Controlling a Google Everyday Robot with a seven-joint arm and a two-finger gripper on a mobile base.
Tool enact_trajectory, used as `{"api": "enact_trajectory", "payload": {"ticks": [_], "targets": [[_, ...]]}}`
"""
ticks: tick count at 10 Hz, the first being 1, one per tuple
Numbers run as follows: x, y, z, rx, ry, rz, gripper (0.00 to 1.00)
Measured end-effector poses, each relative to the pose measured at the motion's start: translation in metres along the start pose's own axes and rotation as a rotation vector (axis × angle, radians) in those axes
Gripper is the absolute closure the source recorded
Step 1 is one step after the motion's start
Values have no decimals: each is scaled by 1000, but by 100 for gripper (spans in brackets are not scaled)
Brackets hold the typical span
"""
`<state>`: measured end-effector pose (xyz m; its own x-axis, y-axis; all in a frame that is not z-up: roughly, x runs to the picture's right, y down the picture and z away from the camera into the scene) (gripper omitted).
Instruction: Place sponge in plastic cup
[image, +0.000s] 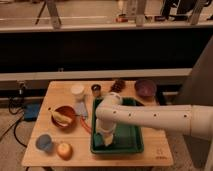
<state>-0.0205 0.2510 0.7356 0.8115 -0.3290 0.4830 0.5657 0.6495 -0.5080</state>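
My gripper (106, 138) is at the end of the white arm and points down into the left part of the green tray (131, 145) in the middle of the wooden table. A pale yellowish piece (108, 141), possibly the sponge, shows right at its tip. I cannot tell whether it is held. A blue plastic cup (44, 142) stands at the table's front left, well to the left of the tray. A white cup (77, 91) stands at the back, left of the tray's far corner.
A brown bowl (64, 116) holding a banana sits left of the tray, with a round fruit (64, 150) beside the blue cup. A small dark can (96, 89), a brown lump (118, 85) and a purple bowl (145, 88) line the back edge.
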Motion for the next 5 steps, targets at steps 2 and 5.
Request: {"api": "enact_trajectory", "payload": {"ticks": [2,5], "targets": [[-6,-2,1,3,2,-5,99],[8,1,-23,32,-6,19,99]]}}
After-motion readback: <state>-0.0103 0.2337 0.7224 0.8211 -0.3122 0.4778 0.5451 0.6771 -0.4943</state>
